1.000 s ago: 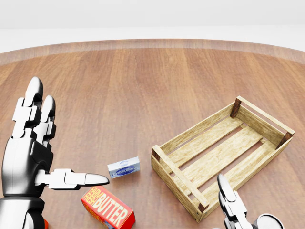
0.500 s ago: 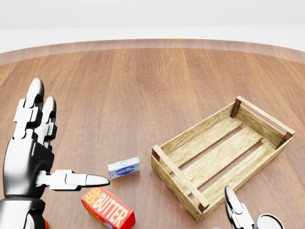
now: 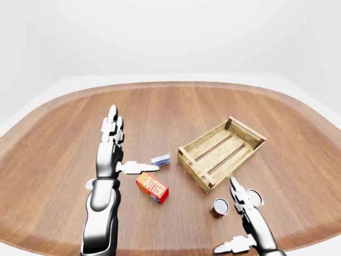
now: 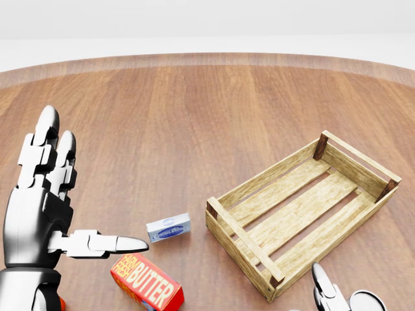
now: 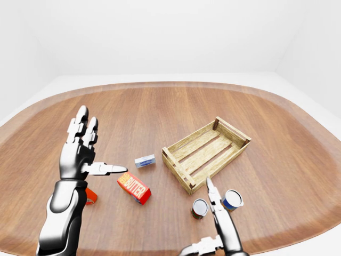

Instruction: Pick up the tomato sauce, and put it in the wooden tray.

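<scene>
The tomato sauce can [image 3: 218, 208], red-labelled with a silver top, stands upright on the wooden table just below the near corner of the wooden tray [image 3: 250, 134]. The tray is empty. My right hand [image 3: 241, 214] is open at the bottom right of the eye views. Its fingers stand just right of the can, and I see no contact. In the head view only one right fingertip [image 4: 322, 282] shows, at the bottom edge. My left hand [image 3: 128, 144] is open and empty, raised above the table at the left with its thumb pointing right.
A red butter box [image 3: 152, 188] and a small blue-white box [image 3: 160, 159] lie between my left hand and the tray. A second can [image 5: 232, 199], blue-labelled, stands right of my right hand. An orange-red item [image 5: 90, 196] is partly hidden by my left forearm.
My right hand has sunk toward the bottom edge of the head view, so less of its finger shows. The left hand and the objects have not moved.
</scene>
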You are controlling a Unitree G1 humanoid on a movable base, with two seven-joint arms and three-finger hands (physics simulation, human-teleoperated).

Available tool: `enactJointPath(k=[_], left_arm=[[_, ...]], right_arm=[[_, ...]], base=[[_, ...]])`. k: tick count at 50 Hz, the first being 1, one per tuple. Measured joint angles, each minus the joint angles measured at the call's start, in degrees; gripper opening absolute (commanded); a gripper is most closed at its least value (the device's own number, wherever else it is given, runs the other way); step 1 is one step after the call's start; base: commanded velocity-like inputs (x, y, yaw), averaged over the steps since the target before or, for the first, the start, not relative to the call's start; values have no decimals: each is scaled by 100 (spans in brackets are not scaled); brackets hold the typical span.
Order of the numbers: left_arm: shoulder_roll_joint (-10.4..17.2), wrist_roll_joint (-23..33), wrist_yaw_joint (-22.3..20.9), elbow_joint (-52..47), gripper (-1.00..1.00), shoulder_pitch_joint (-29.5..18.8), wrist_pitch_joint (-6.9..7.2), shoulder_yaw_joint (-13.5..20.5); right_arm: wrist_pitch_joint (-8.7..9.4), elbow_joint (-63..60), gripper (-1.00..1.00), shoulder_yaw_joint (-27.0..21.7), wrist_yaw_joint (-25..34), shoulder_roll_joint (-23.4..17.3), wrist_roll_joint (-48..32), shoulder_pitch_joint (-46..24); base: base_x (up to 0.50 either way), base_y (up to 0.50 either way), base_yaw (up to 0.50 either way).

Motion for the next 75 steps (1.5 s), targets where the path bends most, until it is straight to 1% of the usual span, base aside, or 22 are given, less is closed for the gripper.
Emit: enactJointPath(k=[17, 34, 48, 56, 75], left_arm=[[-6, 13, 13, 11, 100, 10, 0, -16], [-21, 52, 29, 23, 100, 39, 0, -63], [-28, 70, 28, 50, 100, 58, 0, -82], [-31, 79, 30, 80, 100, 55, 0, -94], [-29, 75, 24, 44, 100, 63, 0, -88]], right_arm=[[0, 506, 100, -245, 103, 110, -72, -260], [0, 1317, 100, -593, 89, 78, -68, -759], [0, 1487, 100, -804, 130, 90, -81, -1006], [0, 1615, 100, -835, 83, 58, -131, -1182], [0, 1885, 100, -743, -149, -87, -188, -1518]], base=[[0, 0, 0], [0, 0, 0], [0, 0, 0], [0, 0, 0], [0, 0, 0]])
